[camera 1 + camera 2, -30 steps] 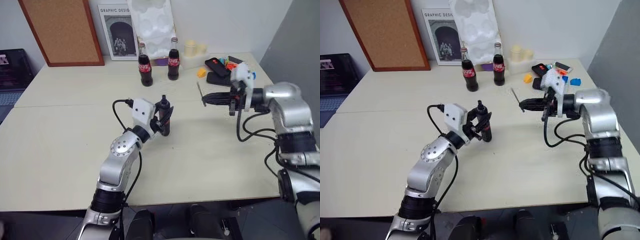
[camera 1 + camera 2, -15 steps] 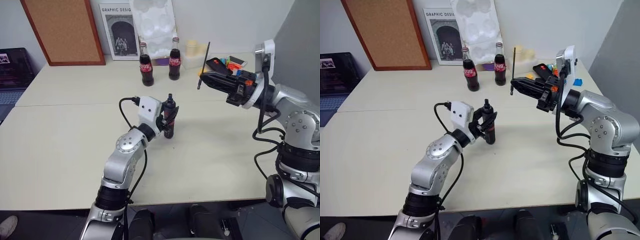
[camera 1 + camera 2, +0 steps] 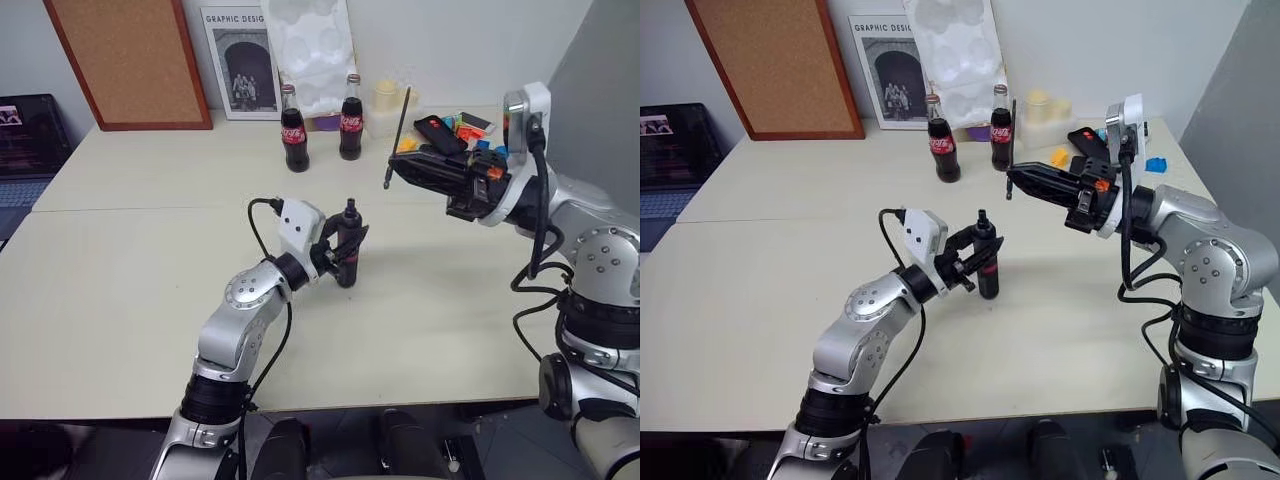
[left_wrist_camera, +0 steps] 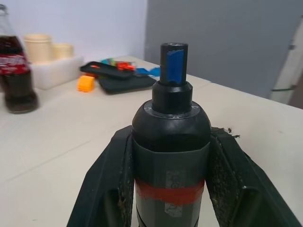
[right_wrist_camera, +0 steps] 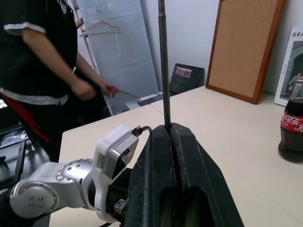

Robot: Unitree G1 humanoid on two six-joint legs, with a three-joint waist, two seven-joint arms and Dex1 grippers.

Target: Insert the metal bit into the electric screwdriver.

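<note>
The left gripper [image 3: 345, 248] is clamped on the electric screwdriver [image 3: 348, 243], which stands upright with its base well above the cream table [image 3: 120, 290], near the middle of it; in the left wrist view the two black fingers [image 4: 108, 189] press against either side of the dark body at the red band, and the narrow tip, marked with a blue patch, points upward; the right gripper [image 3: 396, 166] hangs raised above the table, up and to the right of the screwdriver and well apart from it, its jaws closed on the metal bit [image 3: 397, 132]; the thin grey rod stands nearly upright, most of its length rising above the fingers and a short end poking out below; two cola bottles [image 3: 291, 130] stand near the far edge of the table; in the right wrist view a person [image 5: 42, 61] in a dark shirt stands beyond the table.
</note>
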